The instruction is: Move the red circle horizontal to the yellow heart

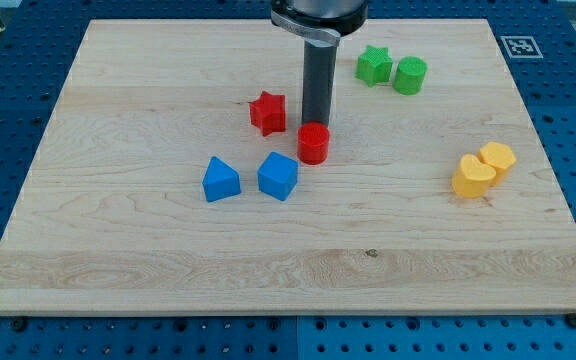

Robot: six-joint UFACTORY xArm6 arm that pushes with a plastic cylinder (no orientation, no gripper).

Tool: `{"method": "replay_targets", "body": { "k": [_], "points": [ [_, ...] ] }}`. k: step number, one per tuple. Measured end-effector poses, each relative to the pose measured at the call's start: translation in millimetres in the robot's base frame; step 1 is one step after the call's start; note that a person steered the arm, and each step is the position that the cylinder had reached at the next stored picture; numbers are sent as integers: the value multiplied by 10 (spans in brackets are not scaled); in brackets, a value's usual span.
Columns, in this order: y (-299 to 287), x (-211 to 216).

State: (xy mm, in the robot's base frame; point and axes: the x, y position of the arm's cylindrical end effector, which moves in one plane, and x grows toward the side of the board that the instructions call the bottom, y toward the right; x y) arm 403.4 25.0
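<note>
Tip at red circle, frame centre.
My tip (317, 124), a plain rod end effector with no jaws, is touching the small red plastic circle (313, 143) from behind; yellow plastic heart (473, 176) is sitting far right on light wooden table (118, 260).

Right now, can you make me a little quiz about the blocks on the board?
1. True or false: my tip is right behind the red circle.
2. Which block is nearest the yellow heart? A) green star B) yellow hexagon C) red star
3. How many blue blocks are there?

Key: 1 true. 2 B. 3 two: the blue triangle and the blue cube.
</note>
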Motion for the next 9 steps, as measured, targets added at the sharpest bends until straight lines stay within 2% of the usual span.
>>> {"method": "replay_targets", "body": {
  "k": [3,5,9],
  "points": [
    [-467,43],
    [-328,101],
    [194,504]
  ]
}}
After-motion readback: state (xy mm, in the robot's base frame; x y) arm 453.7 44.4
